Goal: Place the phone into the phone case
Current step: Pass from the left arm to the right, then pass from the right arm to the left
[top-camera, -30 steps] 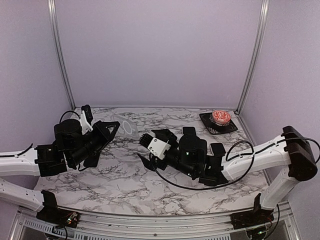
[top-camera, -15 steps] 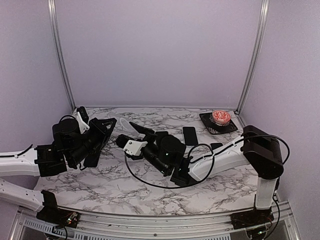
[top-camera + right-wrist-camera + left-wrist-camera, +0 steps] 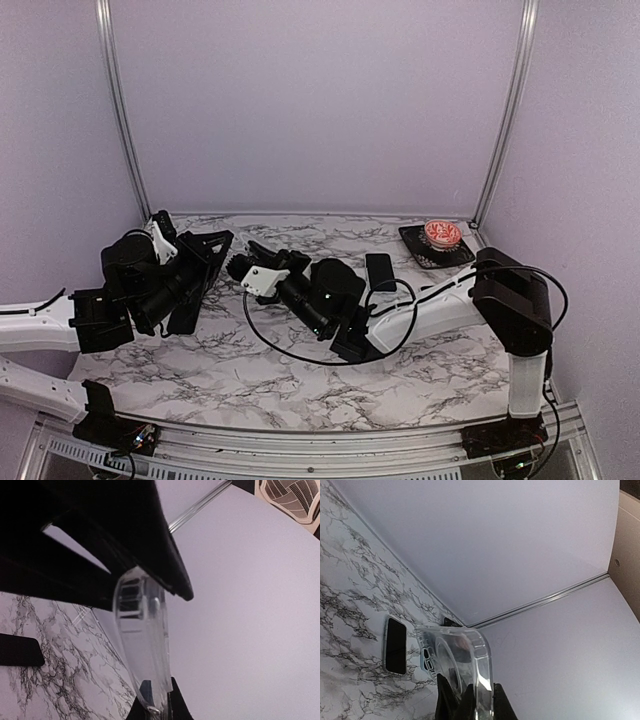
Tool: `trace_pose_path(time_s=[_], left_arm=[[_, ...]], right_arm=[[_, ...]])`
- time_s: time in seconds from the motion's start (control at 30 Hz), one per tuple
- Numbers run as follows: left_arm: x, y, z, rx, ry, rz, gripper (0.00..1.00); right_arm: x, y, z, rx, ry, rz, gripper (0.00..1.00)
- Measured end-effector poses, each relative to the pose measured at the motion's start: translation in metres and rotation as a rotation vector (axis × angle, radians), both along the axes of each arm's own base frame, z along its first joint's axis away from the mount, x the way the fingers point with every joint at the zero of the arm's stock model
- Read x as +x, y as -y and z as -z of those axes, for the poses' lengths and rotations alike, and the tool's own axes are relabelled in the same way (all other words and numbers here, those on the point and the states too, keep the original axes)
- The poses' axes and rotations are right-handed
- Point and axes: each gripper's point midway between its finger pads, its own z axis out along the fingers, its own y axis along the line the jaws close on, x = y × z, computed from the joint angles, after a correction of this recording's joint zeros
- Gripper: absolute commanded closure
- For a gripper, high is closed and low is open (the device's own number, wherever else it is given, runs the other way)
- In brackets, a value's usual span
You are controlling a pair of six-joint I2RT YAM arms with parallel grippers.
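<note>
The clear phone case [image 3: 455, 655] hangs above the table between both grippers. My left gripper [image 3: 476, 702] is shut on its lower edge, the case wall standing upright between the fingers. My right gripper [image 3: 161, 706] is shut on the other end of the phone case [image 3: 142, 640], with the black left gripper [image 3: 125, 540] looming just above it. In the top view the left gripper [image 3: 213, 247] and right gripper [image 3: 240, 265] meet tip to tip at the left-centre, and the case barely shows there. The black phone [image 3: 380, 271] lies flat on the marble table [image 3: 250, 370]; it also shows as phone [image 3: 396, 646].
A black tray [image 3: 420, 250] with a red-and-white item [image 3: 441, 234] sits in the back right corner. The right arm stretches across the middle of the table with its cable [image 3: 290, 355] looping below. Purple walls close in the back and sides. A dark flat shape [image 3: 17, 650] lies on the marble.
The right arm has swung left across the table to the case and its open jaws have shut on it. The left gripper has stayed nearly in place, still around the case.
</note>
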Motion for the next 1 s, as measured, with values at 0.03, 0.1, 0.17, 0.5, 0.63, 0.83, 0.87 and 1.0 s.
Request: trace_pose_path(time_s=[0.03,0.1,0.17,0.5,0.63,0.83,0.87,1.0], left_arm=[[0.0,0.0,0.0,-0.001,0.0,0.002,0.34],[0.0,0.001,0.001,0.026,0.011,0.009,0.06],[-0.001,0.002,0.001,0.076,0.037,0.017,0.01],[-0.016,-0.043,-0.038,0.374,0.322,-0.068,0.01],[-0.016,-0.039,-0.032,0.544,0.381,-0.044,0.01],[-0.019,0.007,0.004,0.762,0.411,0.154,0.01],[-0.022,0.015,0.01,0.78,0.42,0.199,0.01],[-0.04,0.04,0.02,0.797,0.477,0.371,0.01]], right_arm=[[0.001,0.0,0.0,0.006,-0.01,0.003,1.0],[0.004,0.002,0.0,0.016,-0.042,0.011,1.0],[0.006,0.005,0.001,0.017,-0.083,0.018,1.0],[0.003,0.055,-0.087,0.155,-0.443,-0.124,1.0],[-0.008,0.085,-0.12,0.228,-0.549,-0.182,1.0],[-0.018,0.098,-0.118,0.257,-0.735,-0.288,1.0],[-0.018,0.101,-0.115,0.257,-0.763,-0.296,1.0],[-0.023,0.105,-0.108,0.243,-0.84,-0.343,1.0]])
